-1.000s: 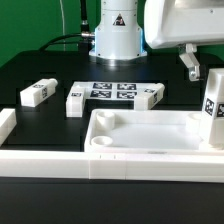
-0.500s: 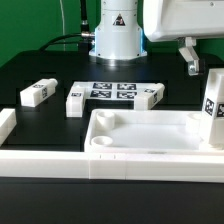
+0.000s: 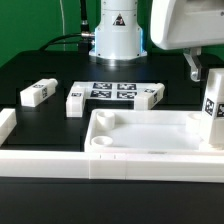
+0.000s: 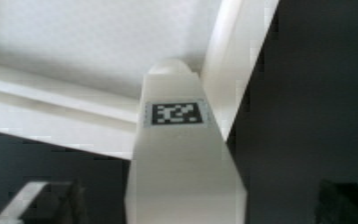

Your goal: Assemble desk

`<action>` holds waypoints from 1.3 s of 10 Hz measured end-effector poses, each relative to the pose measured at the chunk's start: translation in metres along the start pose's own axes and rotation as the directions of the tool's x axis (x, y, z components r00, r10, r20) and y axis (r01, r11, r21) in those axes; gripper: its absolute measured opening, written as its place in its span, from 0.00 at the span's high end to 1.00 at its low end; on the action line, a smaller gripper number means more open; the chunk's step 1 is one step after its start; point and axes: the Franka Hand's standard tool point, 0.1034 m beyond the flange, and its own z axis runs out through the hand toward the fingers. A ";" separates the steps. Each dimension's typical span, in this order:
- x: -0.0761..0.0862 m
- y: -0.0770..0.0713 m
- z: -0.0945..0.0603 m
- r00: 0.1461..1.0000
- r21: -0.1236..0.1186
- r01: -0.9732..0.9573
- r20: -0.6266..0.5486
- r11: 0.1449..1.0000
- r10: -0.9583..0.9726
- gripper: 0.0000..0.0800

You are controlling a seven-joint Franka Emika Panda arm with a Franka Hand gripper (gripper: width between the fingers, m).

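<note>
In a corner of the smooth white tray (image 3: 150, 135), a square tagged leg (image 3: 212, 108) stands upright; the tool (image 4: 188, 200) gapes wide.

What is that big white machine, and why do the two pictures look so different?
It is a robot arm with a gripper, a hand that has only two fingers. One picture comes from a camera standing away from the arm, so you see the whole black table. The other comes from a camera on the robot's wrist, looking down past its fingers.

On the table lie the parts of a small desk. There is the white tray-shaped top, and a standing leg at its corner on the exterior view's right. Three lying legs wait behind it. The marker board with black-and-white squares and the white rail belong to the rig.

The gripper holds nothing. Its open fingers sit either side of the standing leg.
</note>
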 end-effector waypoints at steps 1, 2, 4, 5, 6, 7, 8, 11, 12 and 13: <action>0.003 0.002 0.005 1.000 0.003 -0.003 0.024 1.000 0.003 0.19; 0.004 0.003 0.007 1.000 0.005 -0.004 0.031 1.000 0.004 0.19; 0.005 0.003 0.007 1.000 0.005 -0.002 0.029 1.000 0.002 0.19; 0.005 0.005 0.007 1.000 0.005 0.006 0.027 1.000 -0.006 0.19; 0.005 0.006 0.007 1.000 0.005 0.010 0.026 1.000 -0.010 0.19; 0.005 0.005 0.008 1.000 0.005 0.011 0.025 1.000 -0.011 0.25; 0.005 0.005 0.008 1.000 0.005 0.011 0.025 1.000 -0.011 0.25; 0.005 0.006 0.008 1.000 0.004 0.001 0.025 1.000 -0.001 0.64; 0.005 0.007 0.008 1.000 0.004 -0.015 0.025 1.000 0.015 0.64; 0.005 0.007 0.008 1.000 0.004 -0.012 0.025 1.000 0.012 0.64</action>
